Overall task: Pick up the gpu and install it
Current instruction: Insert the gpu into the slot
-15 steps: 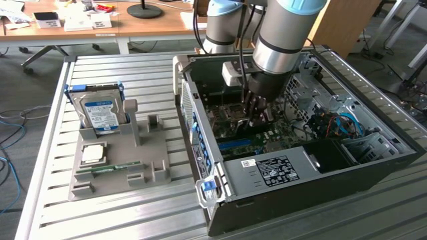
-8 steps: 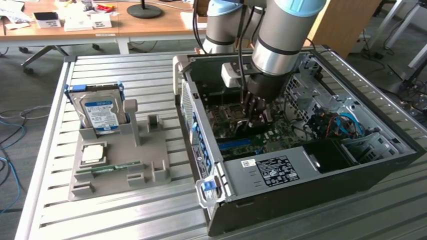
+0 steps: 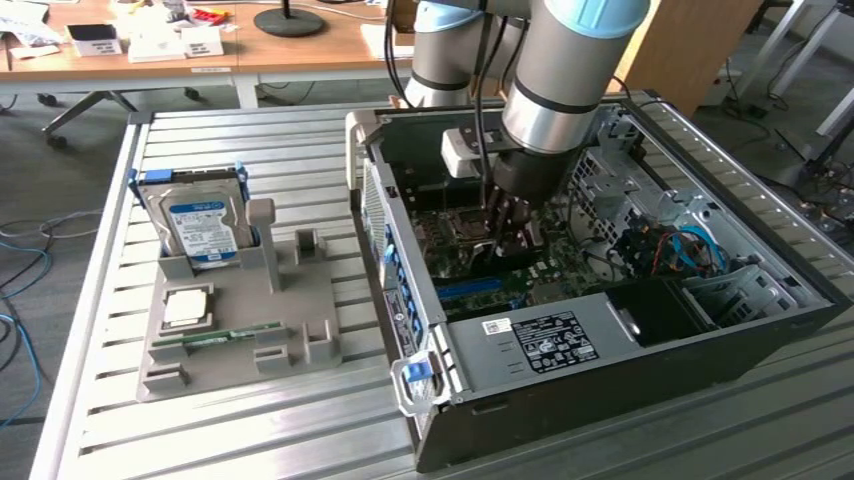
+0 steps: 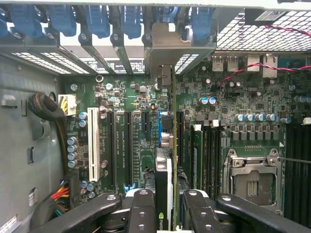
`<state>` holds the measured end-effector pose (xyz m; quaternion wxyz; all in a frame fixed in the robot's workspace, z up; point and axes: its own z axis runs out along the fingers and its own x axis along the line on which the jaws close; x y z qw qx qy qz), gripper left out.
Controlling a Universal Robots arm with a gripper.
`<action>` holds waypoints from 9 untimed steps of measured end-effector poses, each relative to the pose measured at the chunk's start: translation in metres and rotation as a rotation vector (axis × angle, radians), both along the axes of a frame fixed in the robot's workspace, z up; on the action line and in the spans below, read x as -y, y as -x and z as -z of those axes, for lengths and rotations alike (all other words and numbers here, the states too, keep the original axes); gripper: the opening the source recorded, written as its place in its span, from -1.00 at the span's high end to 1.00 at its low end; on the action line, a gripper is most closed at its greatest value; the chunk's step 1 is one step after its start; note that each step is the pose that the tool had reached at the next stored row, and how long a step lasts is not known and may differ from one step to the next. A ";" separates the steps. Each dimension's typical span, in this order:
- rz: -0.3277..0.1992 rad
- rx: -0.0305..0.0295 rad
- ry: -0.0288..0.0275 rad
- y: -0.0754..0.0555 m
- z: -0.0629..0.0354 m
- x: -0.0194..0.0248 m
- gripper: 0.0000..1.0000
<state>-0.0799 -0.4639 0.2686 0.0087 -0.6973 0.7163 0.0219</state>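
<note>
Green motherboard (image 4: 146,111) under blue slot clips (image 4: 99,19); black gripper (image 4: 165,213) on brownish-green gpu (image 4: 174,145); silver, blue-labelled hard drive (image 3: 200,222).

Arm (image 3: 561,90) hides gpu's (image 4: 171,160) upper edge; fingers (image 4: 141,213) cropped.

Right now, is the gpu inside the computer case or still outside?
Inside: the gpu stands on edge above the motherboard, held by the gripper.
</note>
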 end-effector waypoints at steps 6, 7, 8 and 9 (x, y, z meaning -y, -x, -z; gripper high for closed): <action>0.000 0.0001 0.0000 0.000 0.0022 0.0000 0.47; 0.000 0.0000 -0.0001 0.000 0.0022 0.0002 0.47; 0.000 0.0000 -0.0001 0.000 0.0023 0.0004 0.47; 0.000 0.0002 -0.0002 0.000 0.0023 0.0007 0.47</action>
